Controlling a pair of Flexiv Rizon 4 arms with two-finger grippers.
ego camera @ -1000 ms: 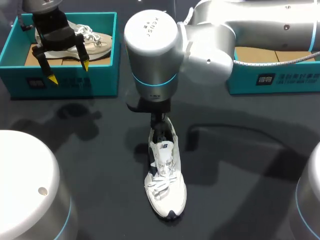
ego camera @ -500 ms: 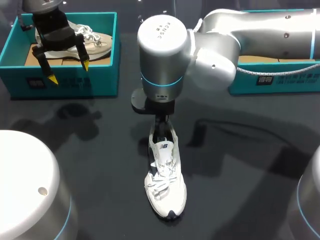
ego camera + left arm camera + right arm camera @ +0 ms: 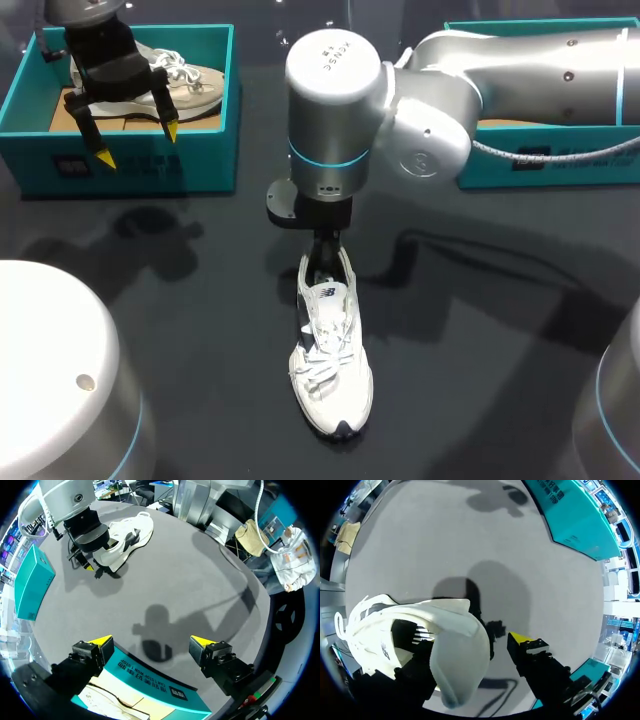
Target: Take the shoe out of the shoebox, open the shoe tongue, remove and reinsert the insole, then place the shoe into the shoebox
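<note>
Rightward my right arm has slid, now poised over the white shoe.
It lies on the surface, outside the left shoebox, over which my left pincer hangs open and empty. My right pincer is spread around the heel, its yellow tip clear, gripping nothing. Closing off-centre could, I judge, pinch only the collar and tip the shoe.

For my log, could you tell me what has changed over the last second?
The right arm swung rightward; the right end effector stayed at the heel of the white shoe. Nothing was grasped or released. The left end effector, open over the shoebox, stayed put.
</note>
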